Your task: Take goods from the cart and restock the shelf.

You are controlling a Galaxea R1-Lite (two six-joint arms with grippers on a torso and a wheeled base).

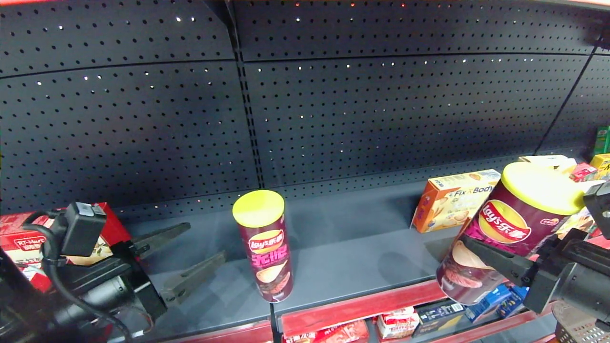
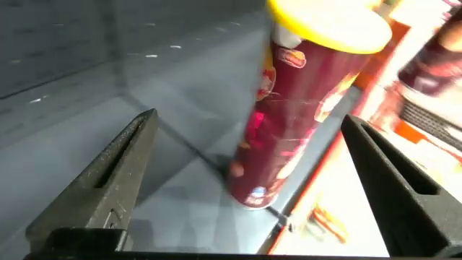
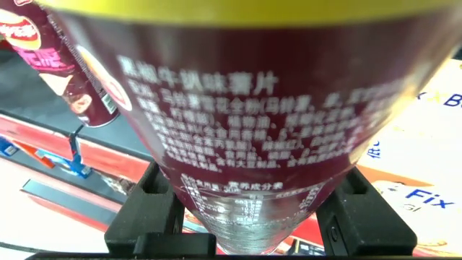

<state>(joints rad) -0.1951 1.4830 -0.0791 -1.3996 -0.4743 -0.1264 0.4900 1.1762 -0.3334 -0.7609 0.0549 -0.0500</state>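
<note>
A maroon chip can with a yellow lid (image 1: 265,245) stands upright on the grey shelf (image 1: 348,247), near its front edge. My left gripper (image 1: 206,242) is open just left of it, its fingers level with the can's lower half and not touching. In the left wrist view that can (image 2: 303,115) stands just ahead of the gap between the spread fingers (image 2: 108,180). My right gripper (image 1: 491,259) is shut on a second, matching can (image 1: 514,228), held tilted over the shelf's front edge at the right. In the right wrist view the held can (image 3: 253,108) sits between the fingers (image 3: 148,198).
An orange biscuit box (image 1: 452,200) stands on the shelf behind the held can, with more boxes (image 1: 586,166) at the far right. A red box (image 1: 28,243) sits at the far left. Black pegboard (image 1: 333,109) backs the shelf. Packaged goods (image 1: 395,324) fill the lower shelf.
</note>
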